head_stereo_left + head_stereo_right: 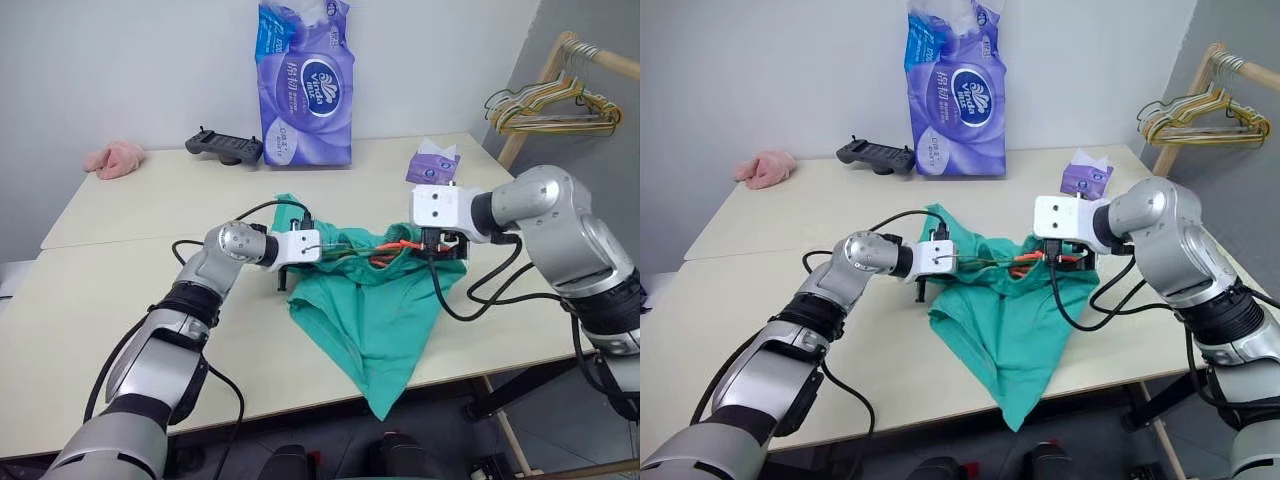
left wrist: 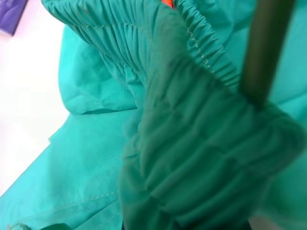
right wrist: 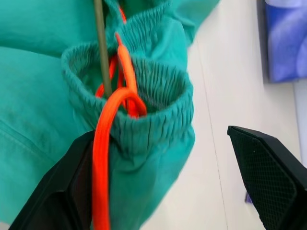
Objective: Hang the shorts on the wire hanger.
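The teal-green shorts (image 1: 375,310) lie at the table's front edge, one leg hanging over it. Their gathered waistband (image 3: 144,96) is lifted between my two grippers. The thin dark wire hanger (image 3: 100,48) runs through the waistband opening, and the left wrist view shows it as a dark bar (image 2: 264,48). My left gripper (image 1: 322,250) is shut on the waistband's left end. At the right end my right gripper (image 3: 160,136) stands open, one finger (image 3: 62,191) against the fabric. The orange drawstring (image 3: 103,143) loops over that finger's side.
A tall purple tissue pack (image 1: 305,85), a black controller (image 1: 225,147) and a pink cloth (image 1: 115,158) sit at the back of the table (image 1: 120,290). A small purple packet (image 1: 433,165) lies behind my right gripper. A wooden rack with hangers (image 1: 550,105) stands at the right.
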You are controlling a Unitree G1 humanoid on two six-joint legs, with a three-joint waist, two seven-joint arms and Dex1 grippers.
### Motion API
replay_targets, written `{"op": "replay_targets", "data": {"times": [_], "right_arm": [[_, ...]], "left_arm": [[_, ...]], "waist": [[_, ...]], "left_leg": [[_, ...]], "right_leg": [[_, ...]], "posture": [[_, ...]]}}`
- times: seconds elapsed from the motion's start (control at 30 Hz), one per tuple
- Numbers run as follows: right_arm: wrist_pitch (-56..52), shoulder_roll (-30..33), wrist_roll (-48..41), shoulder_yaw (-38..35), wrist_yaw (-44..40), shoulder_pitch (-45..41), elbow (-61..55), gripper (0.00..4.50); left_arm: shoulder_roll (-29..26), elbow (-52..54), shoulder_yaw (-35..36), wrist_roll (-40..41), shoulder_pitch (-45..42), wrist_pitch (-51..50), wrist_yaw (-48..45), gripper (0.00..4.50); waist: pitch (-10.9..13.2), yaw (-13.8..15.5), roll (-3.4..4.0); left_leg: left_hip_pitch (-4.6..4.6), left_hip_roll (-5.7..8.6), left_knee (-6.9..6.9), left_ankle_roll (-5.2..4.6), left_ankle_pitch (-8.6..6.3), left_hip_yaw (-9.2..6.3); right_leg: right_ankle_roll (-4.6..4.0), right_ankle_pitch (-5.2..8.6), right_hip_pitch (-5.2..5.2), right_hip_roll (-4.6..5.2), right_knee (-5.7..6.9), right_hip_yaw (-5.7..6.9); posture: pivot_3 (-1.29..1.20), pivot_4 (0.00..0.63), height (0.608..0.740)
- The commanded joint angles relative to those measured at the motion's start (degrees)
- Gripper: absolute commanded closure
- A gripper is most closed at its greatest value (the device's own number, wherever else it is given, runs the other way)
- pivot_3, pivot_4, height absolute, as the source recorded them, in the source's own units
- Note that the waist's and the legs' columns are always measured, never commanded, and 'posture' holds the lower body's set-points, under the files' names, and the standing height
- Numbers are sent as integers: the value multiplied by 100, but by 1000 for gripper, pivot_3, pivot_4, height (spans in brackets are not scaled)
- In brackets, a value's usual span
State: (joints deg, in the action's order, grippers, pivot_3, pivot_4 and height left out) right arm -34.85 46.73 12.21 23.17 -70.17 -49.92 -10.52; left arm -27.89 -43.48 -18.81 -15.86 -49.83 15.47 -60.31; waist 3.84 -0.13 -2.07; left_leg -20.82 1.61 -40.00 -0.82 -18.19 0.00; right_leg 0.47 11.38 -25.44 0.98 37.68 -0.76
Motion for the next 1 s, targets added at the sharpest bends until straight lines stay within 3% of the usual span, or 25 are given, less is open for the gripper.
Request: {"op": "replay_targets", "data": {"times": [0.03, 0.23, 0.53, 0.97, 1.0], "right_arm": [[-157, 193, -127, -225, -112, 105, -389, 348], [-13, 212, 105, 109, -85, 171, -368, 348], [646, -442, 932, 758, 478, -329, 906, 348], [1767, -589, 1633, 865, 720, -543, 2041, 348], [1802, -624, 1654, 849, 737, -546, 2102, 514]], "left_arm": [[-114, 2, 135, 31, -153, -15, 223, 4500], [-17, -142, 104, 59, -364, -18, 280, 4500], [161, -221, 50, 32, -444, 10, 357, 4500], [78, -189, 57, 1, -402, -3, 405, 4500], [67, -201, 59, -6, -410, -5, 417, 4500]], "waist": [[0, 0, 0], [0, -4, 1], [1, -31, 2], [1, -24, 2], [1, -24, 2]], "left_leg": [[0, 0, 0, 0, 0, 2], [1, 0, 0, 0, 0, 2], [1, 0, 1, 1, 0, 4], [2, 2, 1, 1, 1, 4], [2, 2, 1, 1, 1, 4]], "right_leg": [[0, 0, 0, 0, 0, -1], [0, 0, 0, -1, 1, 0], [0, 0, 0, -3, 0, -1], [0, 0, 0, 0, 1, -4], [-1, 0, 0, -1, 1, -4]], "posture": [[-22, 28, 740], [-28, 28, 740], [-32, 28, 740], [-4, 30, 740], [-4, 30, 740]]}}
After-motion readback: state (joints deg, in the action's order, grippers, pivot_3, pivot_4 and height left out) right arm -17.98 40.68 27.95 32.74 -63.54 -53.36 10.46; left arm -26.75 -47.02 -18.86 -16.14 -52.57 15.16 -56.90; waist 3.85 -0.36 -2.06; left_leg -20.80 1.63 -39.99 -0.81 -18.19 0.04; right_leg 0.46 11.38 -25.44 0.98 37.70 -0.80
